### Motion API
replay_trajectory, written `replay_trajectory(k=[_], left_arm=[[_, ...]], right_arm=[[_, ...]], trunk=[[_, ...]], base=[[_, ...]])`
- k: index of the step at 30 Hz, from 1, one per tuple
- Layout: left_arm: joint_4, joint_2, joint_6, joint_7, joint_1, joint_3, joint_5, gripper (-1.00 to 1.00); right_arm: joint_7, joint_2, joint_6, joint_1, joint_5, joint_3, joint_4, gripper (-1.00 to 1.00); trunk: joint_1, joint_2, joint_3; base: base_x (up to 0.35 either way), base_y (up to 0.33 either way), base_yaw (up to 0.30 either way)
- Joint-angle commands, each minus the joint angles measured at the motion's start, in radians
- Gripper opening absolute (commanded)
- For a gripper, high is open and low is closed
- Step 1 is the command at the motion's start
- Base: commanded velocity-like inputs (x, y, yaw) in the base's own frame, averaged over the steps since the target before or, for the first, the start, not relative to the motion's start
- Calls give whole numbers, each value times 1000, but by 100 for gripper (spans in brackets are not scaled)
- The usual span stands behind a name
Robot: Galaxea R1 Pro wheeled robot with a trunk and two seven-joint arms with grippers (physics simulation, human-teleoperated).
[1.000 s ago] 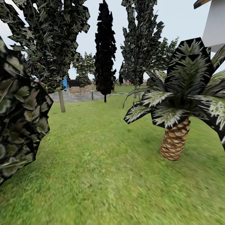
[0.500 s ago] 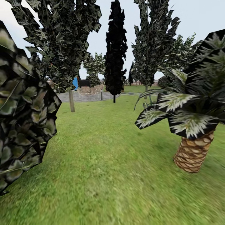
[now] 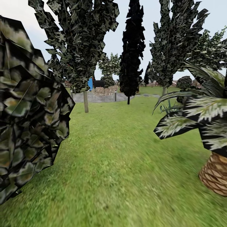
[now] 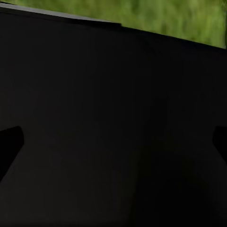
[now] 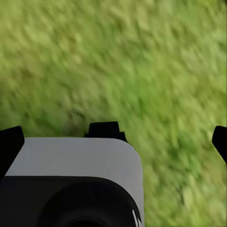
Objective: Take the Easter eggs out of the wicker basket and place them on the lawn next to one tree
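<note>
Nearest in the head view, a dark mottled bush (image 3: 28, 107) crowds the left side, and a short palm (image 3: 205, 126) with a scaly trunk stands close on the right. Between them the lawn (image 3: 119, 164) runs forward, flat and mottled green, blurred in the foreground. The right wrist view looks down on the same grass past a white-and-black part of the robot's body (image 5: 71, 179); the dark tips of the right fingers (image 5: 10, 142) sit at the two edges of that picture, spread wide with nothing between them, so that gripper reads as released. The left wrist view is mostly blocked by a black surface (image 4: 113, 132), with a strip of grass beyond; dark finger tips show at the edges, but whether that gripper is released or clenched cannot be told. Further out, a tree (image 3: 85, 101) with a thin pale trunk and jagged dark green crown stands left of centre. An all-black columnar tree (image 3: 132, 50) rises beside it, and another green-crowned tree (image 3: 176, 47) stands right of that. Beyond lie a pale paved patch (image 3: 101, 97) and distant structures too small to name. Judged from this, the robot is travelling across the garden, and no egg has yet been set by a tree; the whole task appears to remain.
</note>
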State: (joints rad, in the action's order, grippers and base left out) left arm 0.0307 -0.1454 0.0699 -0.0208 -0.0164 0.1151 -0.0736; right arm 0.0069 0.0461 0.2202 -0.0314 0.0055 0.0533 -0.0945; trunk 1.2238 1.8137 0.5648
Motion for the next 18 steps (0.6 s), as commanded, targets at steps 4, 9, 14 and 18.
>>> replay_trajectory(k=[4,9,14,18], left_arm=[[1,0,1,-1,0,6,-8,100],[1,0,1,-1,0,6,-8,100],[1,0,0,-1,0,6,-8,100],[1,0,1,-1,0,6,-8,100]], right_arm=[[1,0,4,0,1,5,1,100],[1,0,4,0,1,5,1,100],[1,0,3,0,1,5,1,100],[1,0,3,-1,1,5,1,100]], trunk=[[1,0,1],[1,0,1],[1,0,1],[1,0,1]], base=[[338,0,126],[338,0,21],[338,0,3],[338,0,0]])
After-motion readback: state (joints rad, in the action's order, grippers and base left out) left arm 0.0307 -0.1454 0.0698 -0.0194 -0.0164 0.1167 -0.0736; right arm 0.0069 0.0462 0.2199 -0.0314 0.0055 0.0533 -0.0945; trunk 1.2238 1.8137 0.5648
